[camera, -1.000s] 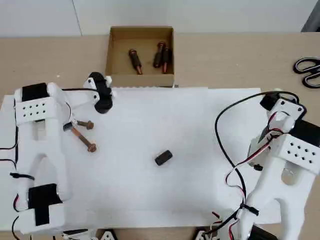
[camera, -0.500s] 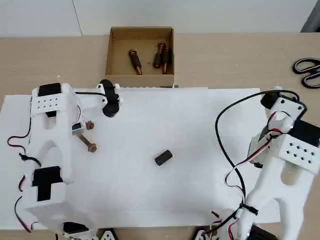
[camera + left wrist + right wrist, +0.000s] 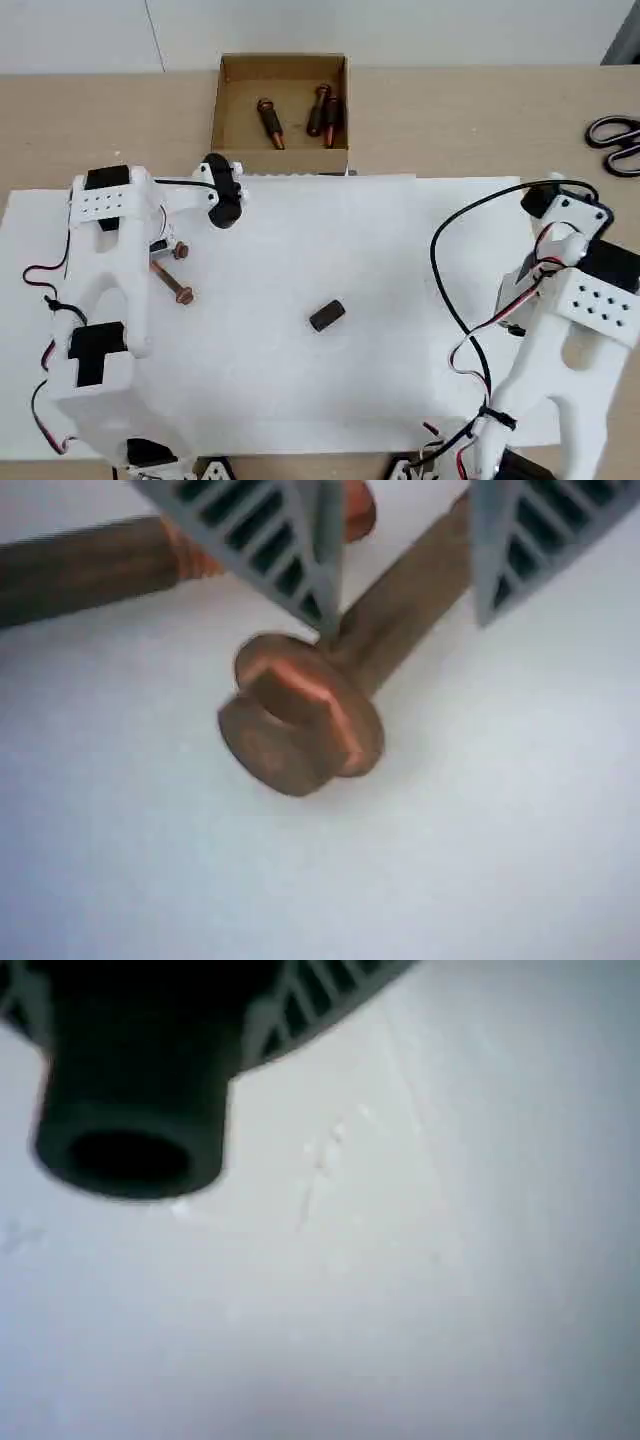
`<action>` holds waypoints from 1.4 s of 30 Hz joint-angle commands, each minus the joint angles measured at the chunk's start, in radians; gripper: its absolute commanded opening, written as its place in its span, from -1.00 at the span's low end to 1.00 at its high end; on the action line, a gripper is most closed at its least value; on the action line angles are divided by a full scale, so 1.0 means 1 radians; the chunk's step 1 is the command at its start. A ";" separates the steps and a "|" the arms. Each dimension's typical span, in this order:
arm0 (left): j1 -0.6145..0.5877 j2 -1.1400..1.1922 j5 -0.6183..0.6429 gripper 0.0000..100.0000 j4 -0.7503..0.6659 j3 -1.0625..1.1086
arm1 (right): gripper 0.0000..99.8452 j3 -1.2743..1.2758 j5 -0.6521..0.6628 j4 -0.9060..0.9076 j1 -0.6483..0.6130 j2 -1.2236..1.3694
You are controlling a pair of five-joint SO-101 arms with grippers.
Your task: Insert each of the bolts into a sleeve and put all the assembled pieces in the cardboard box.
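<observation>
The left tool [image 3: 405, 615] is down on the white sheet [image 3: 400, 400], released, its grey fingers [image 3: 270, 540] apart and astride the shaft of a copper-coloured bolt [image 3: 300, 720]. One fingertip touches the shaft just behind the hex head. The other stands beside the shaft, and I cannot tell whether it touches. The bolt lies flat. In the high view its head points out from under the left arm [image 3: 110, 270] toward 4 o'clock, and the shaft runs back toward 10 o'clock into the tool. A second bolt [image 3: 80, 565] lies just beside it at about 12 o'clock, its head clear of the arm and its threaded end close to the first bolt's shaft.

The right tool [image 3: 200, 1010] is clenched on a black sleeve [image 3: 130, 1130], whose hollow end sticks out past the fingers, close above the white sheet. In the high view the right arm [image 3: 570, 320] is at the sheet's 3 o'clock edge.

A loose sleeve [image 3: 327, 315] lies on its side near the middle of the sheet, well apart from both arms, at about 4 o'clock from the left tool.

The cardboard box [image 3: 240, 130] sits on the worktop [image 3: 450, 110] at the sheet's 12 o'clock edge. Three assembled pieces [image 3: 270, 122] lie in it, one alone and two side by side toward 3 o'clock. Scissors [image 3: 615, 140] lie at the worktop's 2 o'clock edge.
</observation>
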 commanded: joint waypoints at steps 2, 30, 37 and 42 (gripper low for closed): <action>0.006 0.041 -0.245 -0.82 -0.038 -0.035 | -0.99 -0.006 -0.018 -0.013 0.008 -0.027; 0.043 0.092 -0.161 -0.99 -0.048 -0.036 | -0.99 -0.006 -0.034 -0.007 0.007 -0.035; 0.060 0.092 -0.110 -0.75 -0.081 -0.036 | -0.99 -0.006 -0.034 -0.005 0.007 -0.035; 0.075 0.092 -0.110 -0.76 -0.081 -0.036 | -0.99 -0.006 -0.031 -0.005 0.007 -0.035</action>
